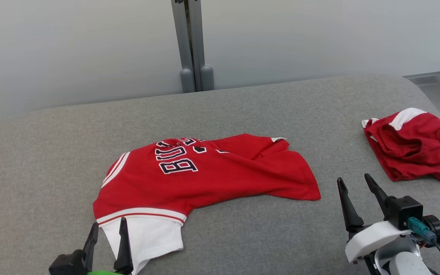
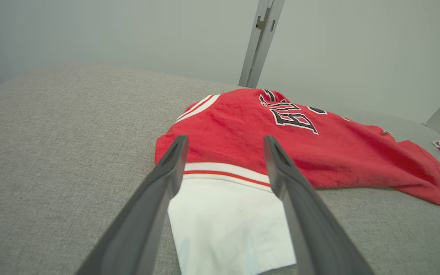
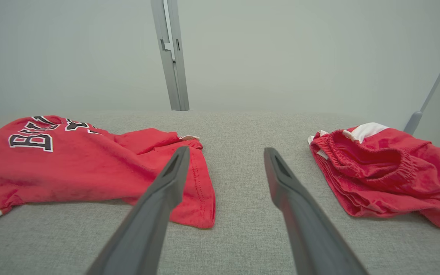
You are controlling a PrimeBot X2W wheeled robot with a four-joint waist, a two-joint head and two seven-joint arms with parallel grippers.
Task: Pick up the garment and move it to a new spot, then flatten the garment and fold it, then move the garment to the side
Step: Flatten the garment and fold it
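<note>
A red jersey-style garment (image 1: pixel 212 172) with black-and-white lettering lies rumpled in the middle of the grey padded surface (image 1: pixel 243 103); its white sleeve (image 1: pixel 147 236) points toward me. My left gripper (image 1: pixel 107 229) is open at the lower left, its fingers straddling that white sleeve (image 2: pixel 227 221) just above it, holding nothing. My right gripper (image 1: pixel 355 185) is open at the lower right, over bare fabric just right of the garment's red hem (image 3: pixel 197 191), nothing between its fingers (image 3: pixel 174 172).
A second red garment with white trim (image 1: pixel 414 149) lies bunched at the right edge of the surface, also in the right wrist view (image 3: pixel 384 172). A grey metal post (image 1: pixel 191 46) stands behind against the pale wall.
</note>
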